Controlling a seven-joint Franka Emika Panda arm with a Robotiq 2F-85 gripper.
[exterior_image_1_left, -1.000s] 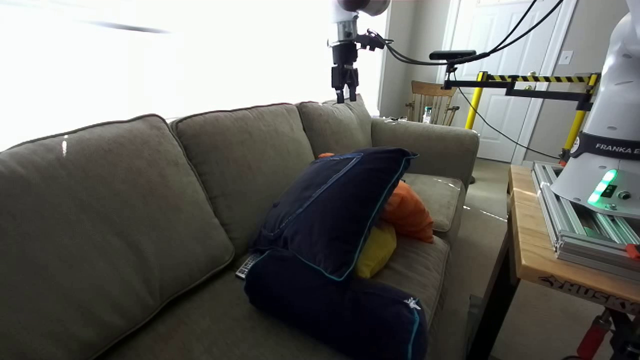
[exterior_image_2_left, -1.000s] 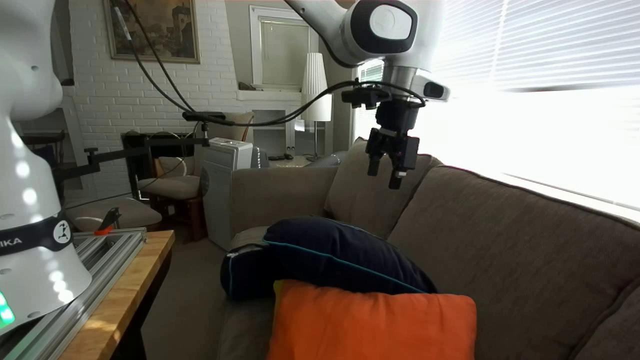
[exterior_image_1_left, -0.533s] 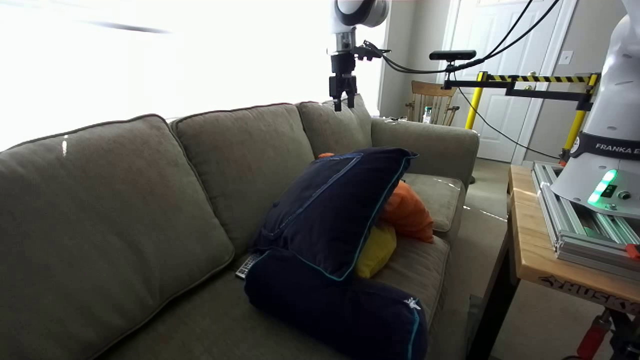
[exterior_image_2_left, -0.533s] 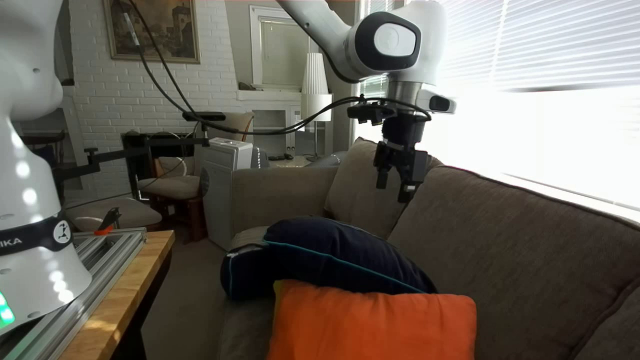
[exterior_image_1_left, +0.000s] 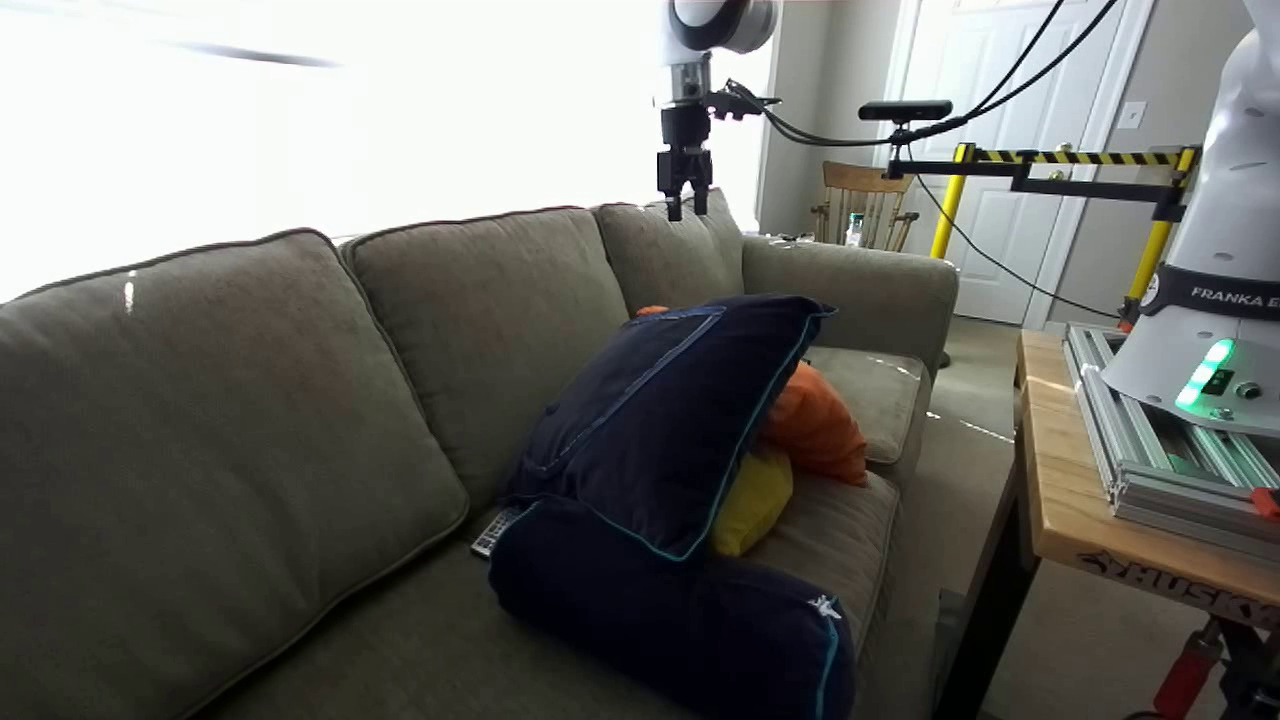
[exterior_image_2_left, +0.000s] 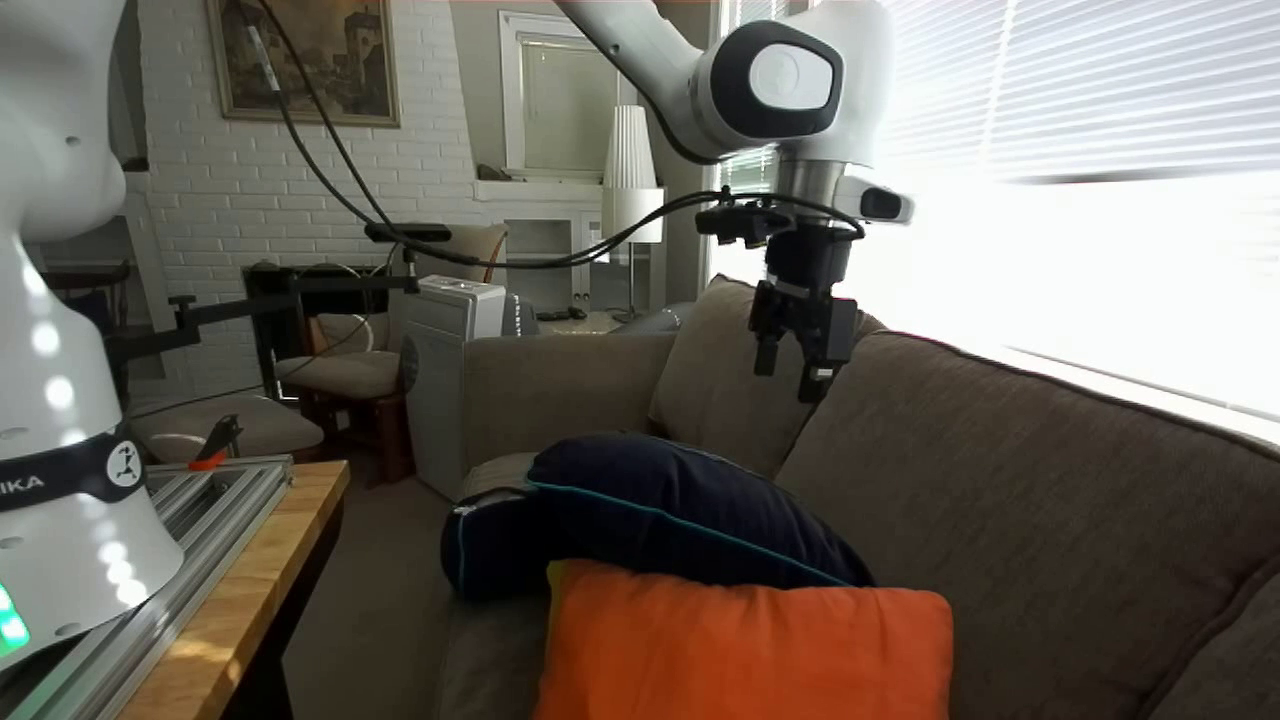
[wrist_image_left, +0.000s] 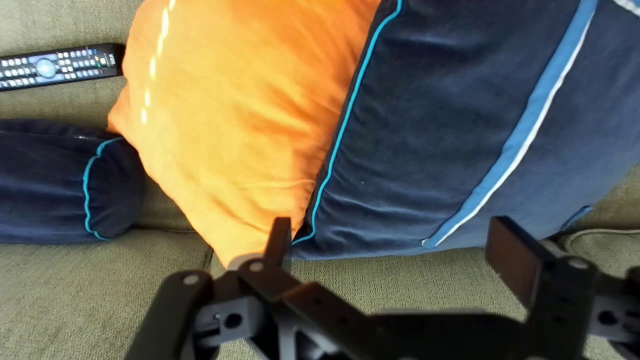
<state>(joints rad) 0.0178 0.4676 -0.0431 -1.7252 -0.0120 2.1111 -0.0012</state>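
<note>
My gripper (wrist_image_left: 391, 225) stands open, with nothing between its dark fingers (wrist_image_left: 517, 260). In both exterior views the gripper (exterior_image_1_left: 687, 210) (exterior_image_2_left: 788, 378) hangs in the air, fingers down, apart from the pillows and near the sofa's back cushions. Below it in the wrist view are an orange pillow (wrist_image_left: 225, 115) and a navy pillow (wrist_image_left: 440, 110) with turquoise piping and a blue-white stripe. A navy bolster (wrist_image_left: 60, 185) and a black remote (wrist_image_left: 55, 67) lie to the left there. In an exterior view the navy pillow (exterior_image_1_left: 660, 430) leans over the bolster (exterior_image_1_left: 670, 620), partly hiding the orange pillow (exterior_image_1_left: 815, 425).
A grey-brown sofa (exterior_image_1_left: 500, 260) runs under the bright window. A yellow pillow (exterior_image_1_left: 752, 505) is wedged beneath the navy one, and a remote (exterior_image_1_left: 494, 533) lies by the bolster. The arm's base stands on a wooden table (exterior_image_1_left: 1060, 450). Cables (exterior_image_2_left: 570, 262) hang from the arm.
My gripper has come down and shifted a little toward the window side during the first half second, then stayed nearly still. It stays open; the pillows have not moved.
</note>
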